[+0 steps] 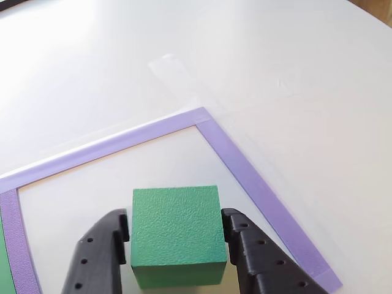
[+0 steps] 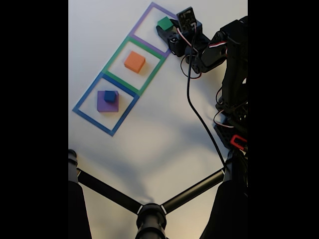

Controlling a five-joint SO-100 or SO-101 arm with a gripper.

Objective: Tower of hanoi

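Surface: your white tabletop carries three taped squares in a row.
Gripper: your black two-finger gripper straddles the green textured cube inside the far purple tape square; whether the fingers grip it, you cannot tell.
Others: the orange block fills the middle square; the small blue cube tops the purple block, nearest.

Green cube upright inside purple-taped square; orange block at its 7 o'clock; blue cube atop purple block.

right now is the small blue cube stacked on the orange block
No, in the fixed view the blue cube sits on the purple block in the blue square, while the orange block has nothing on it.
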